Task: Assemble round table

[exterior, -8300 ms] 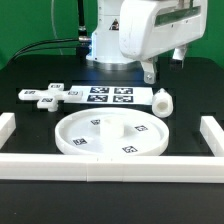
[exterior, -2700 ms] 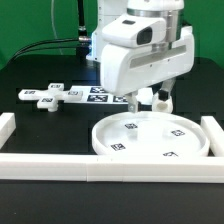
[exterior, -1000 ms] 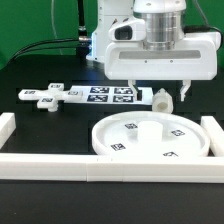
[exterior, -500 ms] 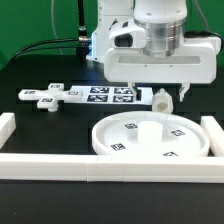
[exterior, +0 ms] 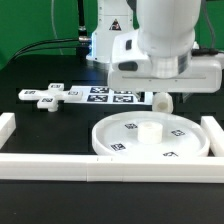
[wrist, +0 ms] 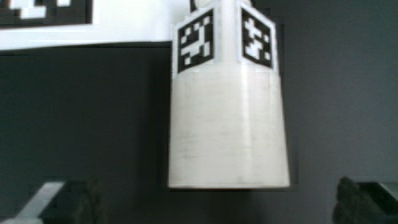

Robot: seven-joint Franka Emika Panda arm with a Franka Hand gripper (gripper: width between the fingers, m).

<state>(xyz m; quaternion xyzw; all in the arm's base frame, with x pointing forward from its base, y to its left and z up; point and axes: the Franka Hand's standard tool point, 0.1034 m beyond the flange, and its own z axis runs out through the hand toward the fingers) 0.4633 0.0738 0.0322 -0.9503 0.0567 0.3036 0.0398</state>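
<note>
Round table parts, three counted, all white plastic with black-and-white square tags. Item one: one large round rimmed disc (exterior: pixel 150 140), laid flat on the desk (exterior: pixel 40 125) towards the exterior view's right, with a low round boss (exterior: pixel 148 127) raised at its centre and small tags scattered over its face. Item two: one short thick post (wrist: pixel 224 115), laid on its side just beyond the disc's far rim, near the end of the marker board (exterior: pixel 105 95) on the exterior view's right; two tags are seen at one of its ends, and in the exterior view it is seen just below the gripper. Item three: one small cross-shaped piece (exterior: pixel 45 97), laid flat at the exterior view's left, just beside the marker board's other end and well apart from the disc. Jaws: spread wide, one dark fingertip (wrist: pixel 54 200) shown at each side of the post, neither touching it; nothing is held. Fixtures: one marker board, flat on the desk; three white border rails, one along the front (exterior: pixel 100 166) and one at each side. Surface: a matt black desk. Room: a green backdrop (exterior: pixel 30 20) is seen behind the desk, with dark cables (exterior: pixel 40 45) trailed across it.
</note>
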